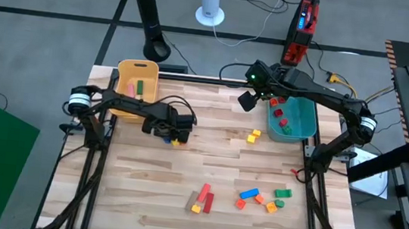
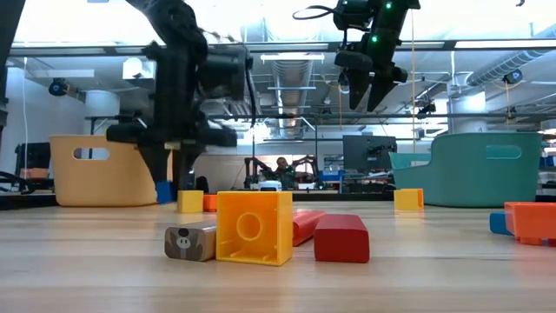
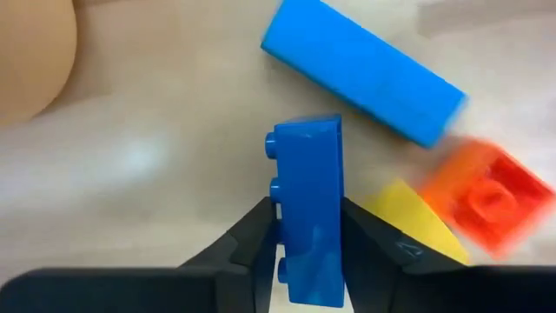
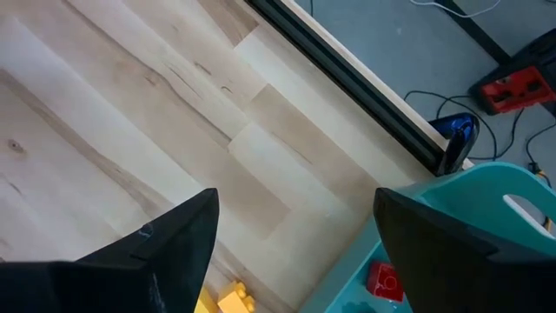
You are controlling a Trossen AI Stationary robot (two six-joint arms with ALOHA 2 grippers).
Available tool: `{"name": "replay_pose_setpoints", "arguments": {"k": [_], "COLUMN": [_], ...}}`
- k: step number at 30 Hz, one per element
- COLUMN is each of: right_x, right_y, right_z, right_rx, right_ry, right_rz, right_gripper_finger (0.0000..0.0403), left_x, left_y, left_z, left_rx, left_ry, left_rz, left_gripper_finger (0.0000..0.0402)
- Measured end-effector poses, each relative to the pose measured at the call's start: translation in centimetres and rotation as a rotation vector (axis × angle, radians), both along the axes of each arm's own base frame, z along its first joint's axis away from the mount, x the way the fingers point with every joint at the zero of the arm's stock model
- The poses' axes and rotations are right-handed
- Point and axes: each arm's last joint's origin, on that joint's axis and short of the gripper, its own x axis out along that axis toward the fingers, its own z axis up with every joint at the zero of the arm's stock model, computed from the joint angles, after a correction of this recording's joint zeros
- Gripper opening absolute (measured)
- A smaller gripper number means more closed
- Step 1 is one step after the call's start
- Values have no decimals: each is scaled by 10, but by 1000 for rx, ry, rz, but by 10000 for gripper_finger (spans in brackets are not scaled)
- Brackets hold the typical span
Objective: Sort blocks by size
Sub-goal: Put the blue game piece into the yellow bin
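Left pincer [image 3: 308, 252] clamped on a long blue block [image 3: 308, 209].
Yellow bin [image 1: 137, 73] lies at its ten o'clock, close; the block's long axis runs straight out from the pincer. Right pincer [image 4: 291, 235] gapes empty beside the teal bin [image 1: 302, 125].

in your left wrist view, the held blue block [image 3: 308, 213] ends just above the frame's lower edge, the yellow block [image 3: 408, 213] shows only as a wedge behind a finger [image 3: 382, 243], and the orange block [image 3: 486, 196] is blurred, as is the end of the loose blue bar [image 3: 360, 69] nearest it. from above, the left gripper [image 1: 174, 130] hides nearly all of the blocks under it, and the small pieces in the teal bin [image 1: 306, 125] and yellow bin [image 1: 148, 70] are too small for you to tell bar from cube. in your low view, the orange block [image 2: 532, 219] runs off the frame's edge, and the red bar [image 2: 306, 224] is partly hidden behind the yellow cube [image 2: 254, 228].
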Motion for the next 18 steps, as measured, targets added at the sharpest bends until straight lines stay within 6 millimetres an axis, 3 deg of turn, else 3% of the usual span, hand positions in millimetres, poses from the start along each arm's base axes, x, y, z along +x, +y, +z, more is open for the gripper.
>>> {"name": "replay_pose_setpoints", "arguments": {"k": [4, 10, 14, 18], "right_x": [0, 0, 1, 1], "right_y": [0, 0, 0, 1], "right_z": [0, 0, 0, 0], "right_rx": [0, 7, 15, 48], "right_ry": [0, -12, -28, -46], "right_rz": [0, -22, -44, -30], "right_gripper_finger": [288, 279, 276, 279], "left_x": [1, 1, -14, -41], "left_y": [-8, -14, 1, 27], "left_z": [26, 94, 127, 145], "left_rx": [-11, -23, 13, 47], "left_ry": [-13, -91, -109, -81], "left_rz": [-62, -196, -227, -206], "left_gripper_finger": [89, 85, 85, 85]}}
